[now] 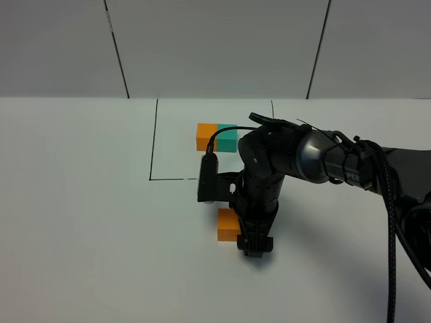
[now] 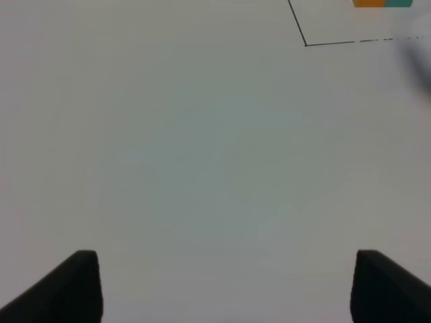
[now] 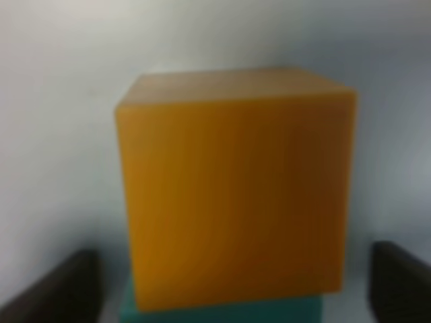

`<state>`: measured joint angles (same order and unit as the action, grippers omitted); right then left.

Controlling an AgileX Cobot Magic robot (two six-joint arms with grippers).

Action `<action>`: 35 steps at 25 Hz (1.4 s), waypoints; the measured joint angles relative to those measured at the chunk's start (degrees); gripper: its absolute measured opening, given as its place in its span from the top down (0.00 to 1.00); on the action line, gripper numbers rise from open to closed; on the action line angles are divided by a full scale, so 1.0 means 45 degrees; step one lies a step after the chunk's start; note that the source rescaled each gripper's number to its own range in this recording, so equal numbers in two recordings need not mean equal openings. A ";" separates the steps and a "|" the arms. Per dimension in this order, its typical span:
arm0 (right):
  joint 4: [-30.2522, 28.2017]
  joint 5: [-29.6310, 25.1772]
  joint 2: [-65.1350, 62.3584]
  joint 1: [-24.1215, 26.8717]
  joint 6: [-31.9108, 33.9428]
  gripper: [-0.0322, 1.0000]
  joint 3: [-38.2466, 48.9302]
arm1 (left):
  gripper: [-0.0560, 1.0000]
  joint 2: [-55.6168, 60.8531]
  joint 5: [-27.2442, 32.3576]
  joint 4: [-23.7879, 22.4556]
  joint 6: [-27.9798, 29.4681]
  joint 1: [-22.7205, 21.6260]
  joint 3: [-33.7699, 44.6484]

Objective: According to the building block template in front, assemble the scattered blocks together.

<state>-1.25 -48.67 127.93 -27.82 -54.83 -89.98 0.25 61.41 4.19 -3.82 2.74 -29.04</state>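
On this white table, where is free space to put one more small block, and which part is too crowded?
Free: the wide bare white table left of the black drawn outline and of the loose orange cube. Crowded: around that cube, where the right end effector and its black arm stand, up to the outlined orange-teal block pair.

Four cubes, two arms, one drawn frame

Orange cubes: two, one in the template [image 1: 217,136] inside the black outline [image 1: 153,148], one loose orange cube [image 1: 227,224] nearer the front. Teal cubes: two, one joined in the template, one loose teal cube [image 3: 222,313] showing only as an edge in the right wrist view. Claws: two, left claw [image 2: 225,286] and right claw [image 3: 225,282], two fingers each.
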 joint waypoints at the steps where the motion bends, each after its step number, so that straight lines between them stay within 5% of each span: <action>1: 0.0000 0.0000 0.0000 0.0011 0.0081 0.12 0.0000 | 0.38 0.0000 0.0000 0.0000 0.0000 0.0000 0.0000; 3: 0.0000 -0.0106 0.0000 0.0011 0.0425 0.01 -0.0010 | 0.38 0.0000 0.0000 0.0000 0.0000 0.0000 0.0000; 8: 0.0087 -0.1068 -0.0689 0.0011 0.1947 0.00 0.0029 | 0.38 0.0000 0.0000 0.0000 -0.0010 0.0000 0.0000; 14: 0.1418 -0.2426 -0.3159 0.0620 0.6312 0.00 0.0044 | 0.38 0.0000 0.0000 0.0000 -0.0023 0.0000 0.0000; 20: 0.3024 -0.2116 -0.5439 0.3122 0.9757 0.00 0.1928 | 0.38 0.0000 0.0000 0.0000 -0.0023 0.0000 0.0000; 32: 0.2824 -0.0423 -1.3815 0.9708 1.0629 0.00 0.8128 | 0.38 0.0000 0.0000 0.0000 -0.0023 0.0000 0.0000; 35: 0.2272 -0.0448 -1.5849 1.0465 1.1079 0.00 0.9449 | 0.38 0.0000 0.0000 0.0000 -0.0023 0.0000 0.0000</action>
<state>8.97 -50.68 56.62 19.27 -4.97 -47.46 0.25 61.41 4.19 -3.93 2.74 -29.04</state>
